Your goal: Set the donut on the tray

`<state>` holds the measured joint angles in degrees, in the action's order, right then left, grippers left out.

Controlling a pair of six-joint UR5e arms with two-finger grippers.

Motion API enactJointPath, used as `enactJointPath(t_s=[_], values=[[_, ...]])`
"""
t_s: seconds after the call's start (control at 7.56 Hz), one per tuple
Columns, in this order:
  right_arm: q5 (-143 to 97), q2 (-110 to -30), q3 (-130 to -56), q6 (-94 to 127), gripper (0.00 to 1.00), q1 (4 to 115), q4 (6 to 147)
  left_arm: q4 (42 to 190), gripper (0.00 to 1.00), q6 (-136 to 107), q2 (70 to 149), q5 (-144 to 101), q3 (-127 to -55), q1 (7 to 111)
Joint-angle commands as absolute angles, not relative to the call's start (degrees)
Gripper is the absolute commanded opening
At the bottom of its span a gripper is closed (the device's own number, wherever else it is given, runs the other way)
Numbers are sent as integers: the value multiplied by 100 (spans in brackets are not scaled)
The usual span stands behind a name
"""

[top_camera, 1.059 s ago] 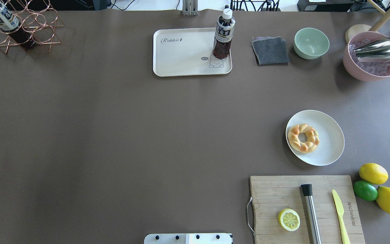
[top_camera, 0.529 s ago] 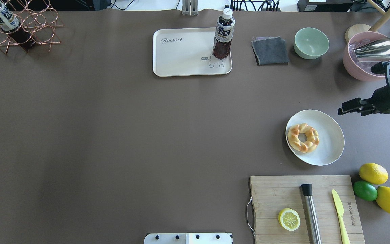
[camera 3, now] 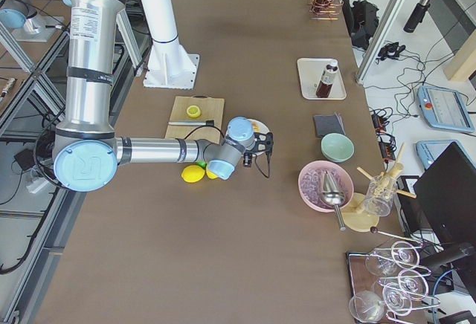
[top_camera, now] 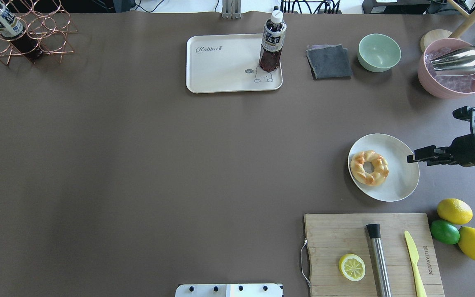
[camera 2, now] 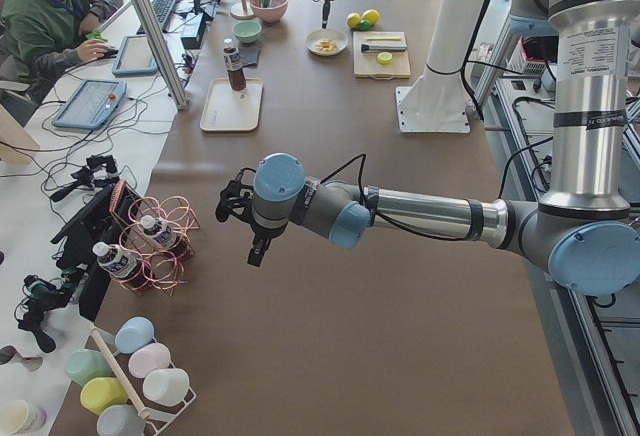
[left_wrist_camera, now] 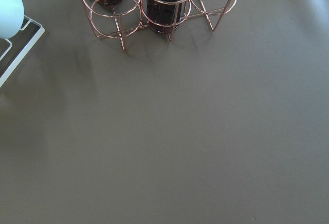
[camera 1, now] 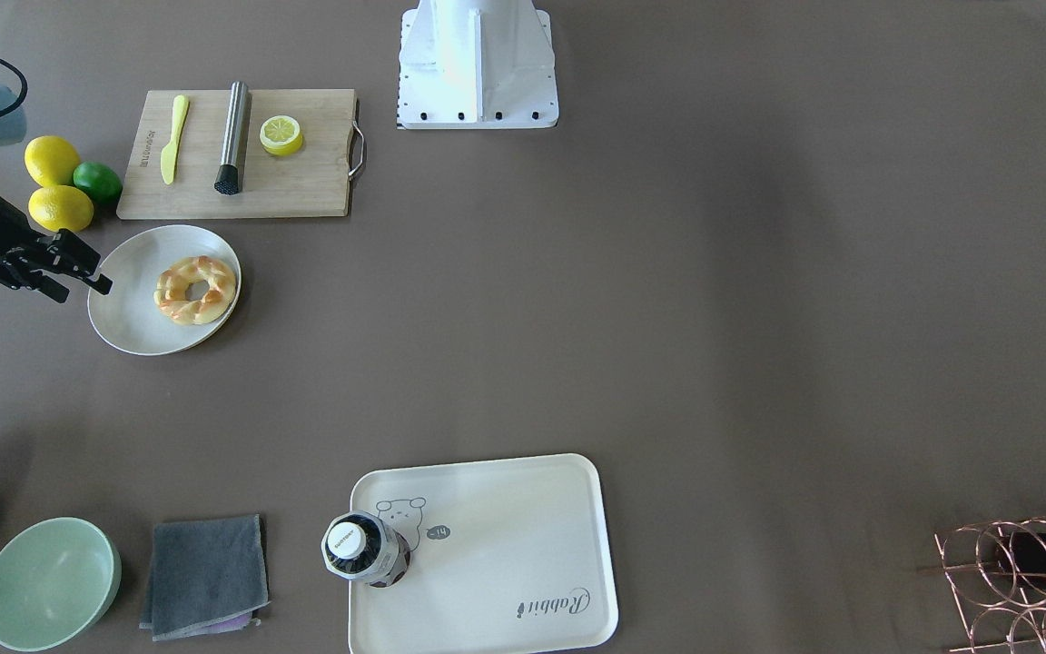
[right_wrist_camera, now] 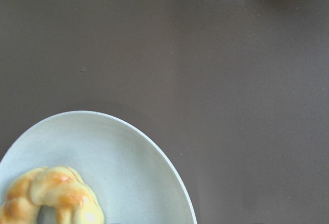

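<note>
The golden-brown braided donut (top_camera: 369,168) lies on the left part of a round off-white plate (top_camera: 402,181); both also show in the front view, donut (camera 1: 196,290) and plate (camera 1: 128,313). The right wrist view shows the donut's edge (right_wrist_camera: 46,196). My right gripper (top_camera: 411,158) hovers over the plate's right rim, right of the donut, and its fingers look open and empty in the front view (camera 1: 87,289). The cream tray (top_camera: 225,66) lies far back at the centre with a tea bottle (top_camera: 272,41) on its right end. My left gripper (camera 2: 255,246) shows only in the left side view; it is open and empty.
A wooden cutting board (top_camera: 336,243) with a lemon half (top_camera: 352,267), a metal rod (top_camera: 379,260) and a yellow knife (top_camera: 415,260) lies near the plate. Lemons and a lime (top_camera: 454,211), a green bowl (top_camera: 379,52), a grey cloth (top_camera: 329,62), a pink bowl (top_camera: 454,78) and a copper rack (top_camera: 27,33) stand around.
My right arm has come in from the right edge and moved left and toward the robot, to the plate's right rim. The donut, plate and tray have not moved.
</note>
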<state>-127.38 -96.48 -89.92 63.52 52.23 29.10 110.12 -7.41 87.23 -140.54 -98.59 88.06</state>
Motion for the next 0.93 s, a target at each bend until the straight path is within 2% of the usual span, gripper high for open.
enactJointPath(t_s=[0.0,0.13,0.26,0.4,0.79], values=[[-12498,-9668,-8798,6530,58,4975,2646,11013,100,-747,8745,-14054,-9861,8798],[-12489,-9659,-8798,6487,44,4931,2646,11013,100,-747,8745,-14054,-9861,8798],[-12515,-9659,-8798,6469,19,4905,2637,11013,100,-747,8745,-14054,-9861,8798],[-12524,-9650,-8824,6434,0,4904,2637,11013,100,-747,8745,-14054,-9861,8798],[-12586,-9310,-8973,6512,0,4904,2680,11013,100,-747,8745,-14062,-9870,8798]])
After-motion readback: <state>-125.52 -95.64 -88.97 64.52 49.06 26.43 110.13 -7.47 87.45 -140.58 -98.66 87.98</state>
